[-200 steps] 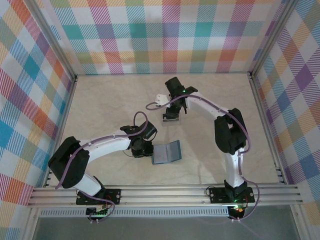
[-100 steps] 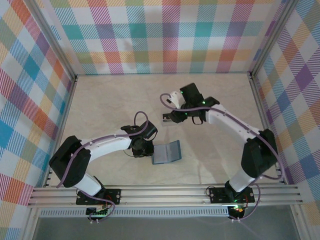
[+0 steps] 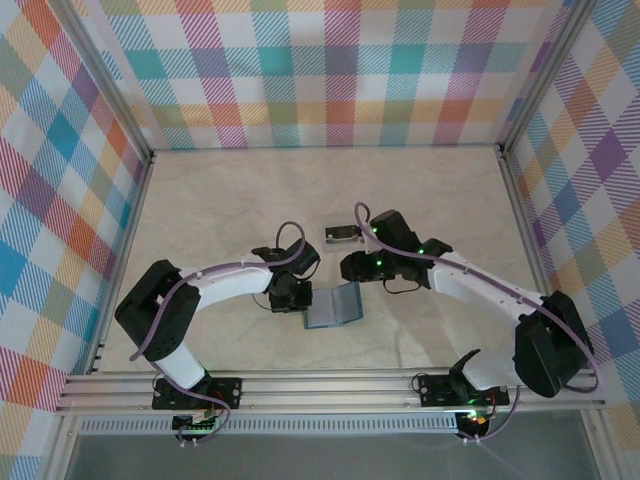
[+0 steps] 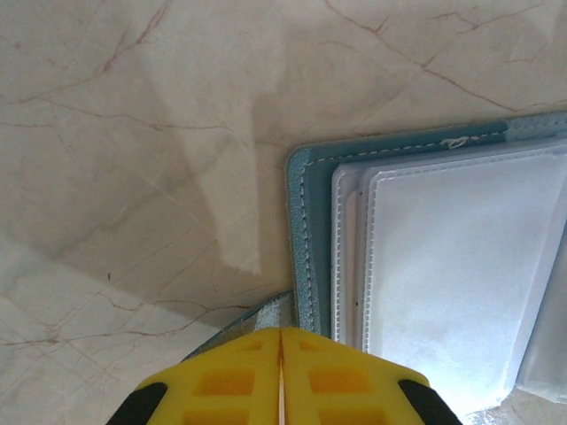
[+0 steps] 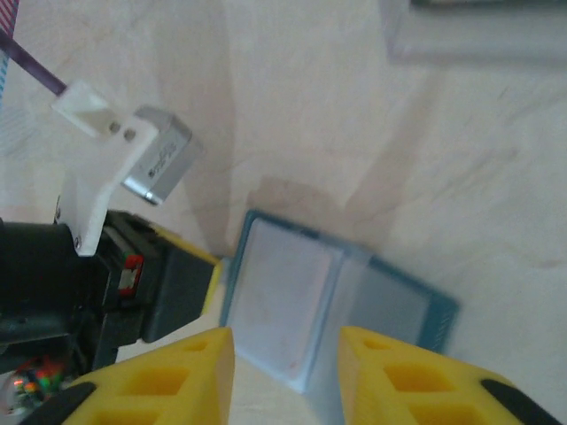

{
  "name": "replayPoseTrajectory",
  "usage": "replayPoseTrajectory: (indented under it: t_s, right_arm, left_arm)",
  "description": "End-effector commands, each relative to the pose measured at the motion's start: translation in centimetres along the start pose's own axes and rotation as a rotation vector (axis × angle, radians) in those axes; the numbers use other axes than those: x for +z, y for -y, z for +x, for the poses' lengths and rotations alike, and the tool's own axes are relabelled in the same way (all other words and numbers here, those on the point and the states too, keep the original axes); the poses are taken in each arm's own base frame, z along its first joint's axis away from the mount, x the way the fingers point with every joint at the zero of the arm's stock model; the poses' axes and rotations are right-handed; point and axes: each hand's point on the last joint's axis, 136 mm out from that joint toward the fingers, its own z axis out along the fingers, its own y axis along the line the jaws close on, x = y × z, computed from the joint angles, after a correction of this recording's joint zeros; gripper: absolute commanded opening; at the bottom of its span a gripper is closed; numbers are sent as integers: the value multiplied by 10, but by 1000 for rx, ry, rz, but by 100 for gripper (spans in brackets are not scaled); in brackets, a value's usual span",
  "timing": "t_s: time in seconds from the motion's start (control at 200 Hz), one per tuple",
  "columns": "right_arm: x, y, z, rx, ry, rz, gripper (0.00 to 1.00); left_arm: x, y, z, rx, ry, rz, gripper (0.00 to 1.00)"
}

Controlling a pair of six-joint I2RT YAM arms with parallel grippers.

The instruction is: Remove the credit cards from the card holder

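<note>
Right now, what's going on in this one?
The left gripper is shut on one edge of the holder, which lies open on the table. The right gripper hovers open, pointed at the holder's pockets. A small clear tray sits farther back. Whether any cards are in the pockets is unclear.

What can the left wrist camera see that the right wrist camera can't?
Left wrist: white stitching on the small teal-blue fabric card holder. Right wrist: the right gripper open, plus a blurry clear plastic tray. Both: the holder, the left gripper and the pale marbled table.
</note>
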Motion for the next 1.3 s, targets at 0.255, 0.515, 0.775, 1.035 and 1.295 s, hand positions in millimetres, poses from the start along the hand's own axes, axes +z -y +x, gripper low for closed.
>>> replayPoseTrajectory:
  t_s: [0.255, 0.515, 0.775, 1.035, 1.295]
  right_arm:
    - [51, -31, 41, 233, -194, -89, 24]
    - [85, -36, 54, 272, -262, -76, 21]
    - [110, -42, 57, 278, -304, -75, 18]
    - [124, -24, 67, 290, -336, 7, 17]
    - [114, 0, 76, 280, -338, 137, 25]
  left_arm:
    - [9, 1, 6, -41, -39, 136, 7]
    - [13, -5, 11, -70, -51, 204, 6]
    - [17, -8, 15, -75, -62, 231, 6]
    - [18, -7, 16, -74, -73, 233, 6]
    - [18, -9, 16, -72, -75, 225, 6]
